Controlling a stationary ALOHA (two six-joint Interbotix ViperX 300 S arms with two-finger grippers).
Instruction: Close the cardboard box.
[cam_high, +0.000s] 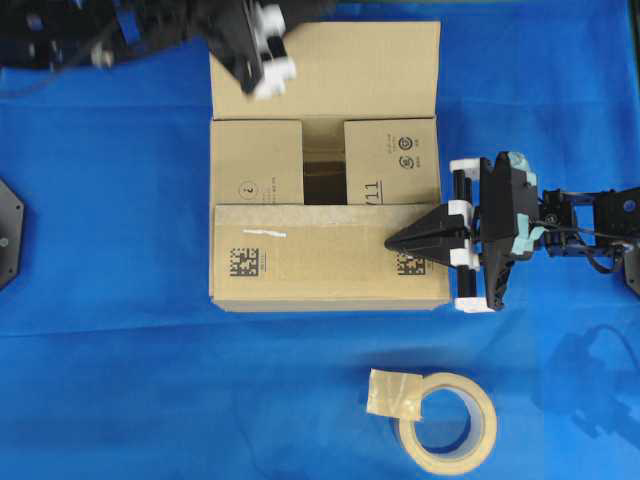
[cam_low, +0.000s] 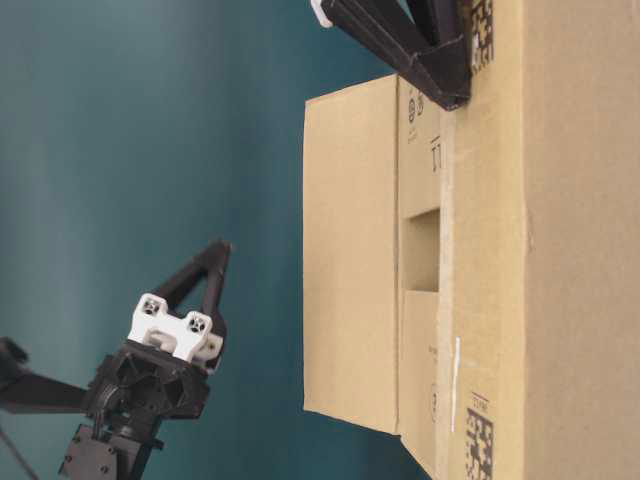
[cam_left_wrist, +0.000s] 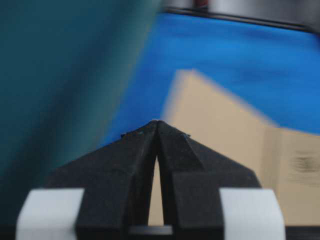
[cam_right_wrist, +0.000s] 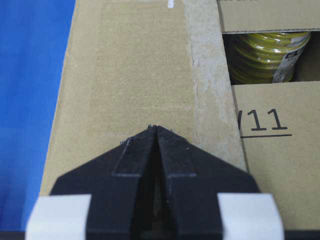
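Box (cam_high: 325, 170) mid-table on the blue cloth (cam_high: 100, 200), three of four flaps down.

Right gripper (cam_high: 392, 243): fingers clenched tip to tip, nothing between them. The closed point rests on or just above the near long flap (cam_high: 300, 250), toward its right end, beside the square code (cam_high: 407, 264). Wrist view shows the tips over bare cardboard, left of the flap's free edge. Contact cannot be confirmed; table-level view suggests touching.

Left gripper (cam_high: 262, 62): fingers also pressed together, empty, in the air by the left part of the far long flap (cam_high: 350, 65), which is not folded. The table-level view puts it well clear of that flap's outer face.

Two short flaps (cam_high: 257, 162) folded in, gap between them; a yellow coil (cam_right_wrist: 262, 55) shows inside.

Judgement: step in hand is folding the far flap over. To do it well:
- keep the right tip pressing the near flap so it does not spring up;
- bring the left tip behind the far flap, low near the crease, and sweep it toward the near side;
- push mid-flap rather than at a corner, or it may twist;
- move the right tip clear only if the flaps overlap.

Tape roll (cam_high: 445, 420) lies near side, right, apart from the box.
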